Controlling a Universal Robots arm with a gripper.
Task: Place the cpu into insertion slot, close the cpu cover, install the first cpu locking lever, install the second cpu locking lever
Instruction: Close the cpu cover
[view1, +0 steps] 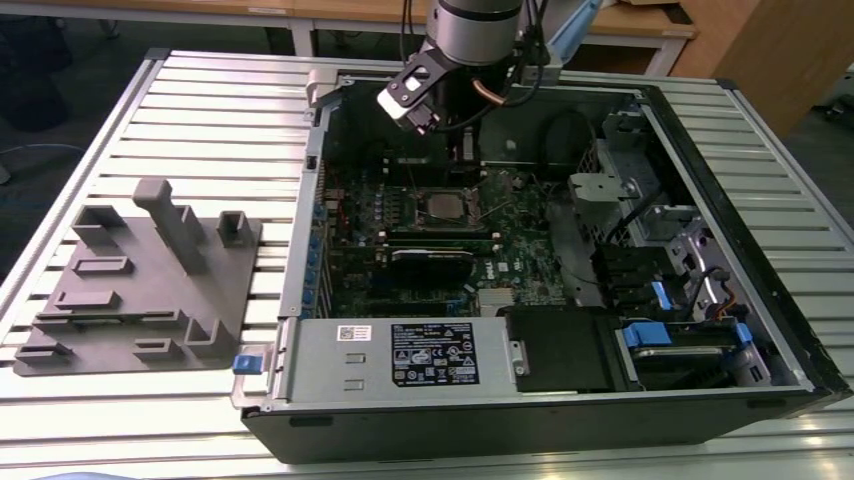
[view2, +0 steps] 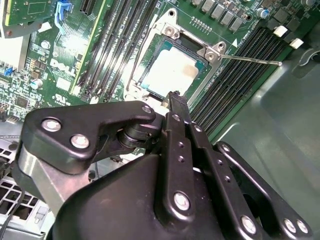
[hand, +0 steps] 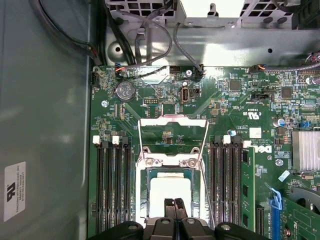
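Note:
The cpu (hand: 170, 192) (view2: 170, 72) lies flat in the insertion slot (view1: 441, 207) on the green board, its pale metal top catching the light. The cpu cover (hand: 170, 161) (view2: 192, 40), a thin metal frame, stands open, swung up off the chip. A thin wire lever (view2: 250, 59) sticks out sideways over the memory slots, and another wire (hand: 206, 192) runs beside the socket. My gripper (hand: 174, 204) (view2: 176, 97) hangs just above the socket's edge, shut with nothing in it. In the exterior view the gripper (view1: 465, 152) is inside the open case, behind the socket.
Long black memory slots (hand: 112, 190) (hand: 227, 190) flank the socket. A finned heatsink (hand: 306, 150) sits nearby. The grey power-supply box (view1: 387, 355) fills the case's front, with cables and drive bays (view1: 667, 260) on the exterior view's right. A grey fixture plate (view1: 134, 290) lies on the table.

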